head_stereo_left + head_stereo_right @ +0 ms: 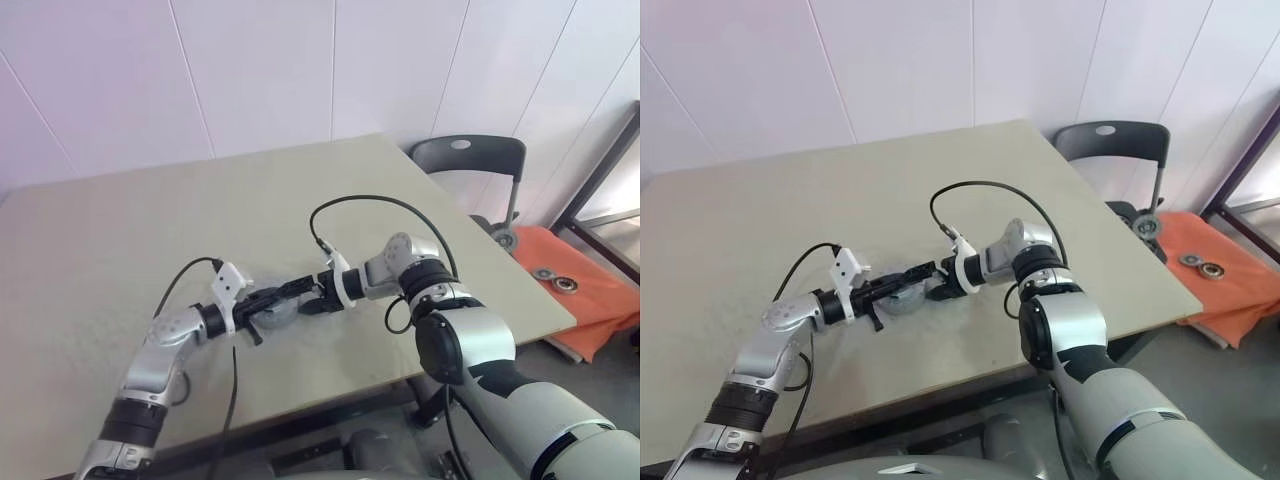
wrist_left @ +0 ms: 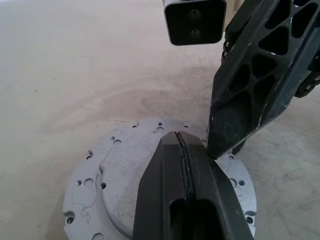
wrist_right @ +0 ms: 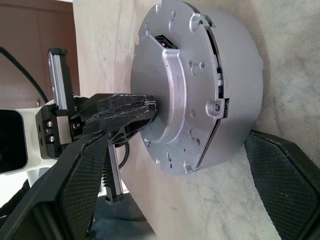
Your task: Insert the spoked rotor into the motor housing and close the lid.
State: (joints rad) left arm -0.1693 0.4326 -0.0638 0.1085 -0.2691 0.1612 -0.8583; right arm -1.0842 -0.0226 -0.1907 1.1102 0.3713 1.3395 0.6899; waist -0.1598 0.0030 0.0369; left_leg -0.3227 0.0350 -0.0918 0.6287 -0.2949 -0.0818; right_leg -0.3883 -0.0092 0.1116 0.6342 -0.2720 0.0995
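Observation:
The motor housing [image 3: 240, 65], a short silver-grey puck, sits on the table between my two hands. The lid [image 2: 125, 165], a flat pale disc with small holes, lies on top of it. My left gripper [image 2: 180, 137] is shut, and its closed tips rest on the lid's raised middle. My right gripper [image 3: 177, 137] is open wide and straddles the housing, one finger [image 3: 285, 175] beside its wall and the other on the far side, next to the left gripper. In the left wrist view a right finger [image 2: 245, 100] touches the lid's rim. The spoked rotor is hidden.
The beige table [image 1: 150, 230] stretches away to the left and back. A dark chair [image 1: 470, 160] stands past its far right corner. An orange cloth [image 1: 590, 290] with small round metal parts lies on the floor to the right. Black cables arc over both wrists.

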